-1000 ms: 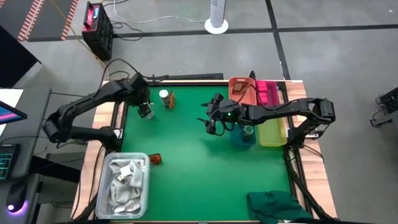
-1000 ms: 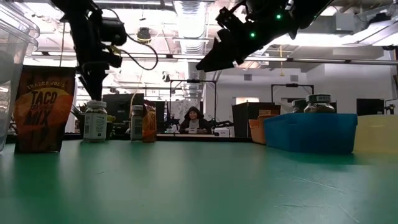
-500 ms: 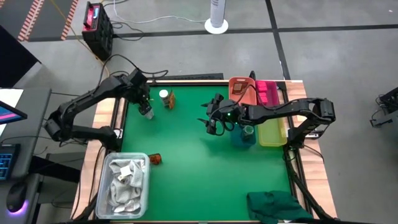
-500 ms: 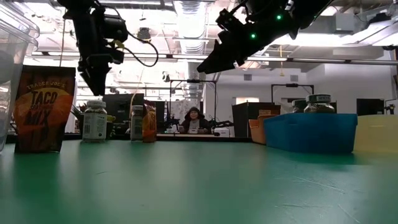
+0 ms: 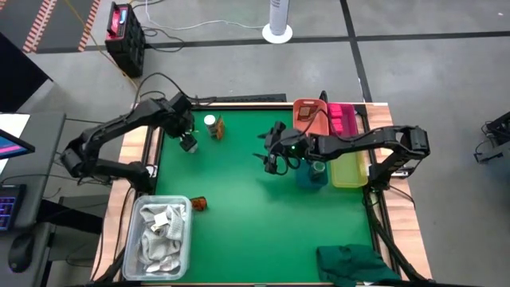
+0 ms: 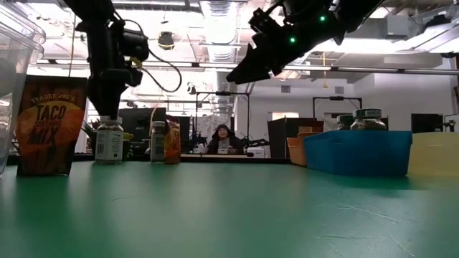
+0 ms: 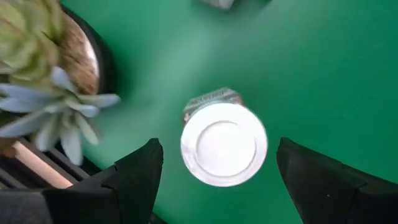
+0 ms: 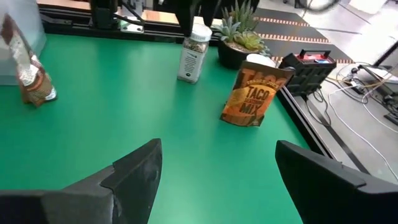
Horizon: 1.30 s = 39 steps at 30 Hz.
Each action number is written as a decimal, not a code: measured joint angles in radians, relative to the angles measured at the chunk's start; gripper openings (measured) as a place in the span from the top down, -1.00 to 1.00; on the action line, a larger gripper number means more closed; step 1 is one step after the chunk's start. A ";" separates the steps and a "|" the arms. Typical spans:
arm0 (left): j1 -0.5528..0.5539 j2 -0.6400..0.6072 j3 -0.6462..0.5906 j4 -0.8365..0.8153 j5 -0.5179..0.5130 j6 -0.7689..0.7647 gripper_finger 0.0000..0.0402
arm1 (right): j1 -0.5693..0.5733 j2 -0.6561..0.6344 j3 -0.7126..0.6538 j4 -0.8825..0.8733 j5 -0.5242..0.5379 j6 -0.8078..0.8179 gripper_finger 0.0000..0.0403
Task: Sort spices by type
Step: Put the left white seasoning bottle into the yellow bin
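A white-capped jar (image 7: 224,144) stands upright on the green mat near the far left corner, beside a spiky plant (image 7: 43,74). My left gripper (image 7: 217,149) hangs open right above it, pointing down, with a finger out on either side of the cap and clear of it; in the low view the left gripper (image 6: 107,111) is just over the jar (image 6: 109,140). A second white-capped jar (image 5: 209,122) and an orange packet (image 5: 218,128) stand to its right. A taco-mix packet (image 5: 198,204) stands near the left edge. My right gripper (image 5: 271,159) hovers open above mid-table.
Orange (image 5: 309,115), pink (image 5: 344,119), yellow (image 5: 348,169) and blue (image 5: 312,174) bins line the right side; the blue one holds jars (image 6: 367,118). A clear tub of white rags (image 5: 159,235) sits at the near left, a green cloth (image 5: 355,263) at the near right. A person sits far behind.
My left gripper came down a little, close over the white-capped jar, staying open. The jar has not moved. My right arm has kept still.
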 joint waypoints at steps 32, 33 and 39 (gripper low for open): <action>-0.205 0.055 -0.013 0.034 0.017 0.034 0.02 | 0.066 0.000 0.000 -0.084 -0.033 -0.064 -0.67; -0.218 0.055 -0.013 0.043 0.028 0.031 0.02 | 0.069 0.000 0.000 -0.099 -0.033 -0.067 -0.67; -0.312 0.056 -0.014 0.111 0.088 0.010 -0.05 | 0.075 0.000 0.000 -0.134 -0.033 -0.083 -0.67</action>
